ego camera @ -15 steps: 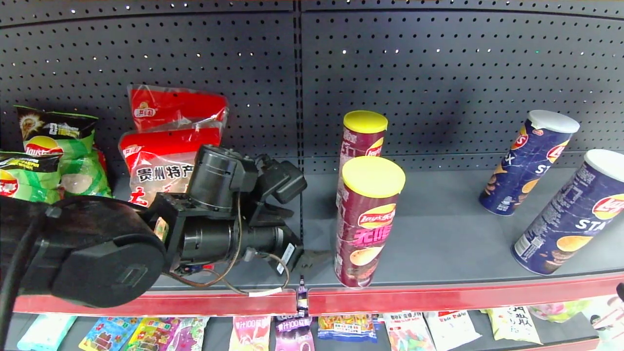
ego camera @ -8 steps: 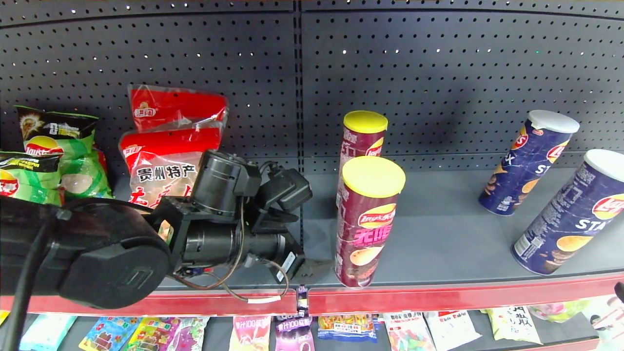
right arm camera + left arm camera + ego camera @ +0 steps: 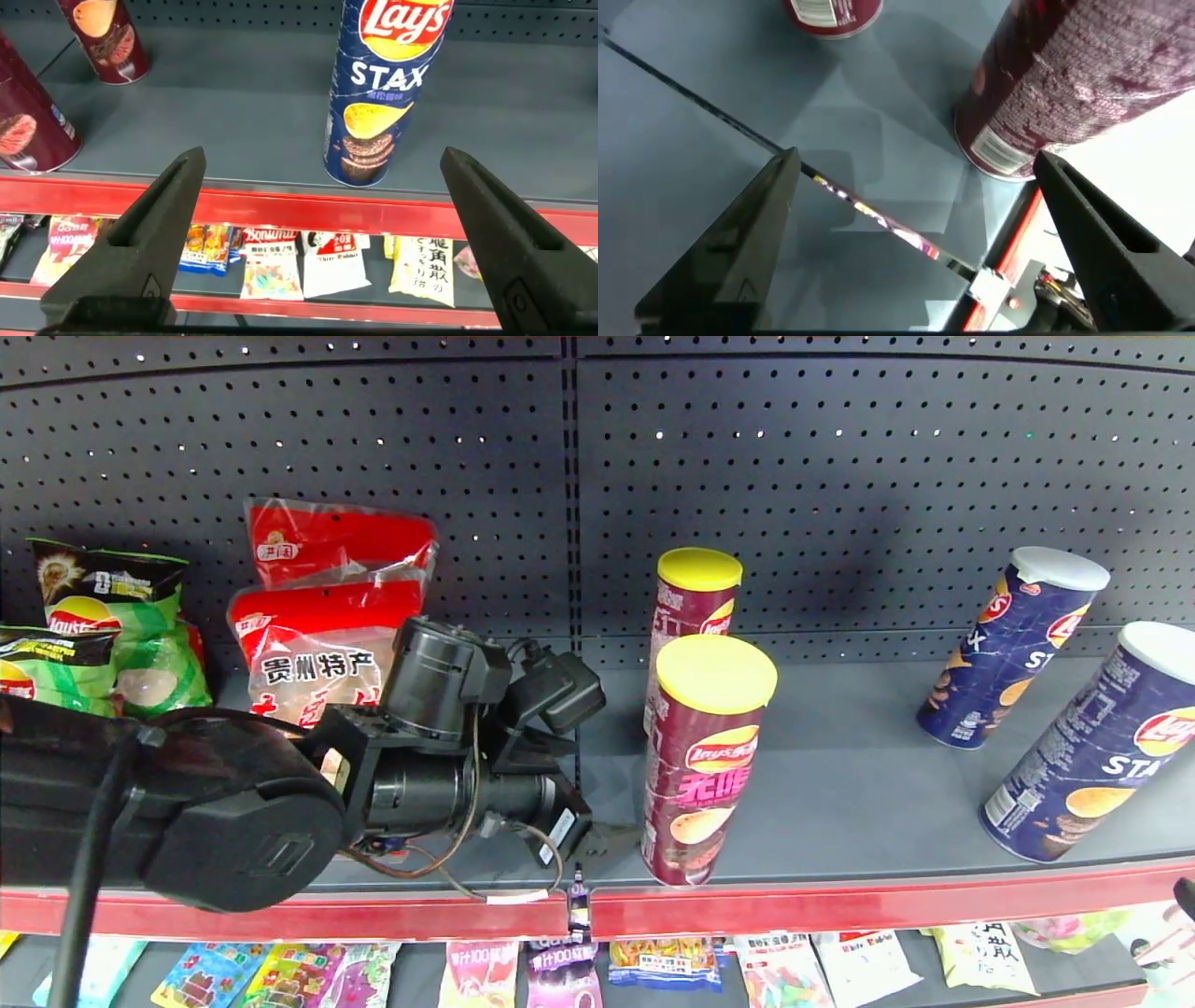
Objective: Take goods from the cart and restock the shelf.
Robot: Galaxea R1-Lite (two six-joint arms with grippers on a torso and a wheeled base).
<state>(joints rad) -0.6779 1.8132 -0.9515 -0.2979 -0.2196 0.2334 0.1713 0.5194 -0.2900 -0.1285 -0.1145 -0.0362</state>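
Moved my L gripper (image 3: 915, 159) rightward along shelf (image 3: 840, 793), now just beside front maroon can (image 3: 705, 756), fingers wide, empty. R gripper (image 3: 322, 154) also wide, facing blue can (image 3: 383, 89).

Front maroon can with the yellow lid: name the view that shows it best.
Head view: the front maroon can stands whole there, lid to base. The left wrist view catches its lower body and base; the right wrist view, a cropped side.
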